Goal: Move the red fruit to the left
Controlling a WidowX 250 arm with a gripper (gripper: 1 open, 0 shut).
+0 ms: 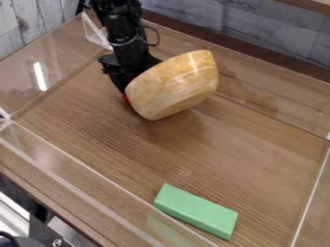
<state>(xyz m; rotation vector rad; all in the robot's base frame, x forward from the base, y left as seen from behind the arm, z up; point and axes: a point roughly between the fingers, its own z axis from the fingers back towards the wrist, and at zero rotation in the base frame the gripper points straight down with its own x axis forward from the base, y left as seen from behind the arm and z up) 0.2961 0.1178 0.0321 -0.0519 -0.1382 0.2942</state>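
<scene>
My gripper is at the back left of the wooden board, pointing down, right against the left side of the wooden bowl. A small patch of the red fruit shows at the fingertips, between the gripper and the bowl's lower left edge. The fingers look closed around it. Most of the fruit is hidden by the gripper and the bowl. The bowl is tipped up on its edge, with its right side raised.
A flat green rectangular block lies near the front right. Clear plastic walls surround the wooden board on the left, front and right. A grey plank wall stands behind.
</scene>
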